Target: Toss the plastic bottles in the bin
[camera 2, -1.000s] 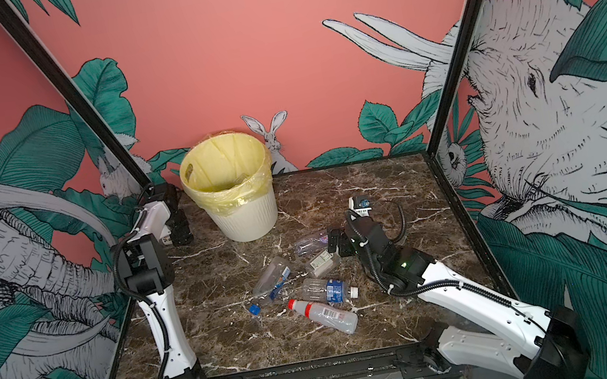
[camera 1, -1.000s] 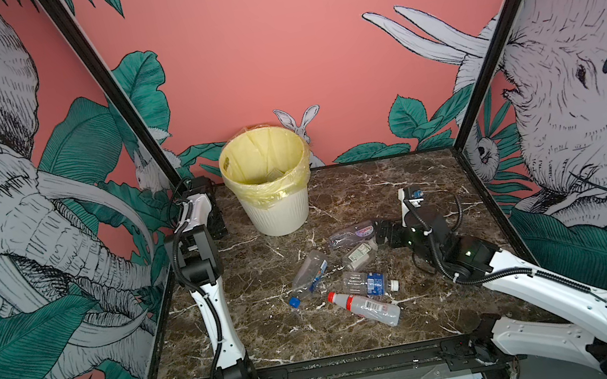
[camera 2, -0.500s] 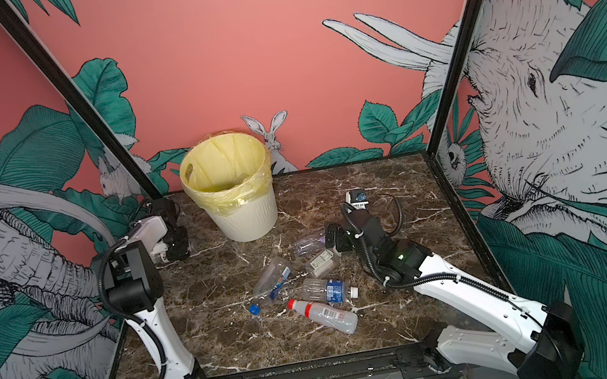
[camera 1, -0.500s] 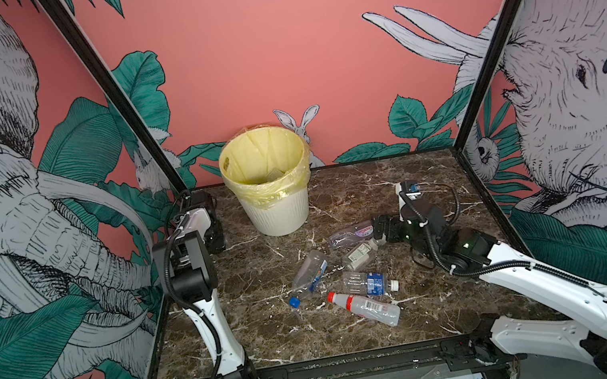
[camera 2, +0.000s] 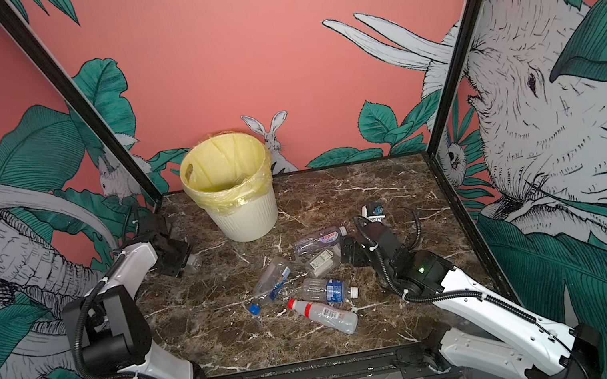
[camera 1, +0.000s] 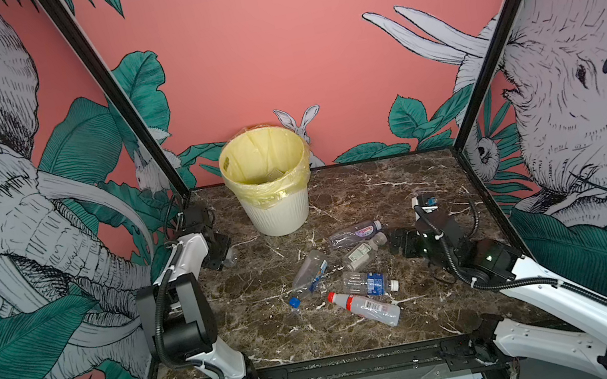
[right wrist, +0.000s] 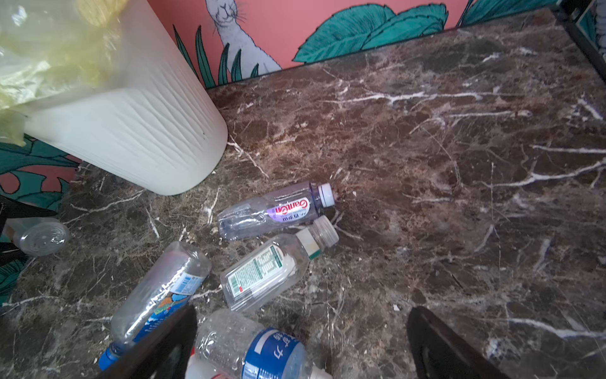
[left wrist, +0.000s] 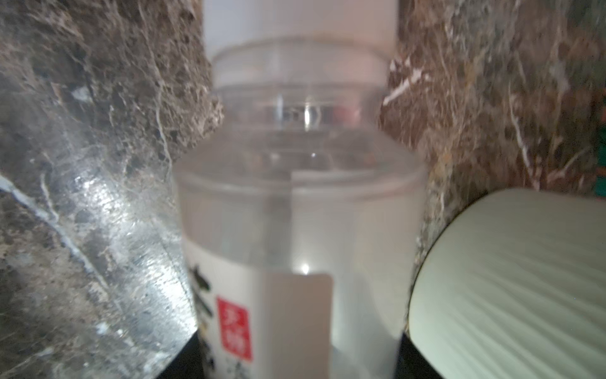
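Small clear white-capped plastic bottle (left wrist: 295, 210), pinched in the left claw (camera 1: 224, 256) by the left edge of the surface (camera 1: 377, 186), should rise above the rim of the cream ribbed plastic bin (camera 1: 280, 213) before release; right claw (camera 1: 399, 244) spread.

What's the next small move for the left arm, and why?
Probably lift the left gripper straight up. Its jaws appear closed on the small clear bottle, low on the marble table beside the bin, whose rim stands well above it, so it needs height before swinging over.
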`<state>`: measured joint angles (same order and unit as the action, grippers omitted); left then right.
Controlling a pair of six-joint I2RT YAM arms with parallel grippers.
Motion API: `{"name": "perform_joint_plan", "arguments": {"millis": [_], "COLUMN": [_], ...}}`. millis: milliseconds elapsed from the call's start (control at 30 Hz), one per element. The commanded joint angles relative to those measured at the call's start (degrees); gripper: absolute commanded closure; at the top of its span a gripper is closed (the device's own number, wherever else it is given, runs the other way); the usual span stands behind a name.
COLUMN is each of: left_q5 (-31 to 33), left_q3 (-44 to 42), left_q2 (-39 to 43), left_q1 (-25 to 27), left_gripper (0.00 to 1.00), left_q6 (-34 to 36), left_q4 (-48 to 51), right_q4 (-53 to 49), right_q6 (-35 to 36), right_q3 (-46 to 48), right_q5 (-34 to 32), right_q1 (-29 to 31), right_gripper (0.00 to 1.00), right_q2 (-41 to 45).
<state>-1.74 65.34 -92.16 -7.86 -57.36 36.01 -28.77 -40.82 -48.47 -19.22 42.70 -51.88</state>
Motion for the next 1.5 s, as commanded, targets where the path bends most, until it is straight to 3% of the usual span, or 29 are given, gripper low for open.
{"name": "perform_joint_plan", "arguments": {"millis": [0,167,233,333,500,700,767,967,1200,1467], "left_q5": [-7.7,-17.7,-22.1,-26.7,-32.0,-32.3,-35.0,-34.9,-33.2,-31.0], "left_q3": [-2.4,-4.0,-4.7,-5.3,-10.0,-11.4,-9.9,-3.2,3.2,-0.4], "left_q2": [5.3,9.4,10.8,12.6,16.3,22.0,23.4,24.8,25.0,29.9], "left_q1": [0.2,0.2,0.2,0.2,0.1,0.1,0.0,-0.5,-1.7,-1.8], "left_gripper": [0.7,0.72,0.79,0.8,0.87,0.89,0.9,0.98,0.99,0.99], "left_q6": [8.8,13.0,16.0,19.4,18.4,19.1,19.7,20.3,22.7,19.7], "left_q4": [0.5,0.2,-0.6,-0.6,-6.4,-9.8,-10.7,-7.2,-1.1,-4.4], "right_q4": [-2.0,-2.9,-2.2,-0.6,-0.8,-0.3,0.3,2.3,2.7,1.1], "right_q6": [-2.7,-5.1,-6.3,-7.0,-6.6,-7.3,-8.1,-11.4,-13.5,-11.5], "right_q3": [1.3,2.9,3.9,5.0,4.7,6.0,7.3,11.7,13.2,10.0], "right_q5": [2.0,4.3,5.0,5.9,6.4,6.7,6.7,6.1,5.9,4.0], "right_q1": [-0.3,-0.3,-0.3,-0.3,-0.3,-0.3,-0.3,-0.3,-0.3,-0.3], "right_gripper": [0.0,0.01,0.01,0.01,0.01,0.01,0.01,0.0,0.01,0.01], "right_q2": [0.6,-0.1,-0.2,-0.5,-1.6,-0.9,0.0,2.8,3.8,2.9]}}
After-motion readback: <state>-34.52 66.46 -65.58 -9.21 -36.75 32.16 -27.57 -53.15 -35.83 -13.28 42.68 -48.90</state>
